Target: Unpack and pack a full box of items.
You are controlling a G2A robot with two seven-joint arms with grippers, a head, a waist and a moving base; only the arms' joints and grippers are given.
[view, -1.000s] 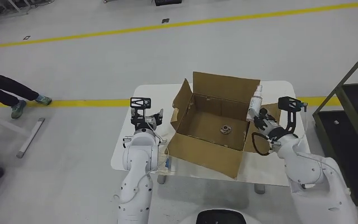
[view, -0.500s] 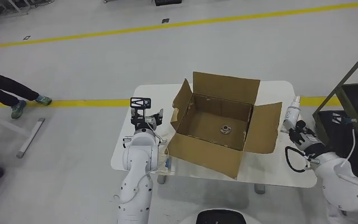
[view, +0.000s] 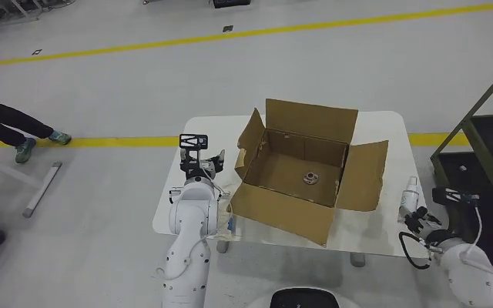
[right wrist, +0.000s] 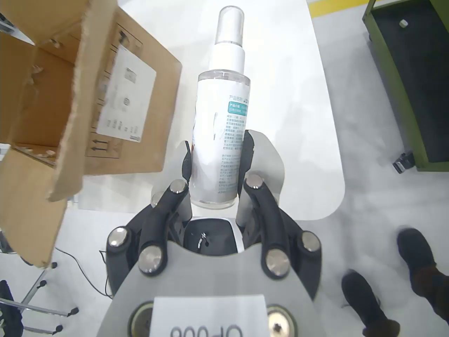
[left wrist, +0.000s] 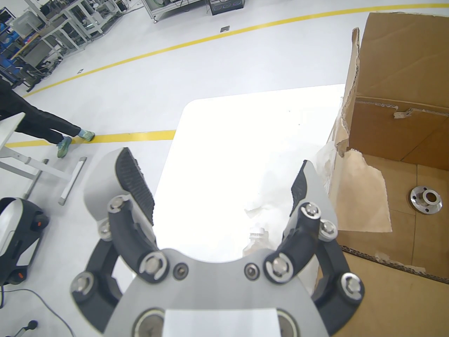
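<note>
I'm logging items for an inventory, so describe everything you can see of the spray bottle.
The spray bottle is a white cylinder with a printed label, a white collar and a clear cap over the nozzle. The right gripper is shut on its lower body, holding it above the table near its edge, cap pointing away from the wrist.

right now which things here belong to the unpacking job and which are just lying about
Job: cardboard box, open on the table; metal flange on its floor; spray bottle, clamped in the right gripper clear of the box; small bottle near the open left gripper.
Lying about: green cart past the table; white stand leg on the floor.
</note>
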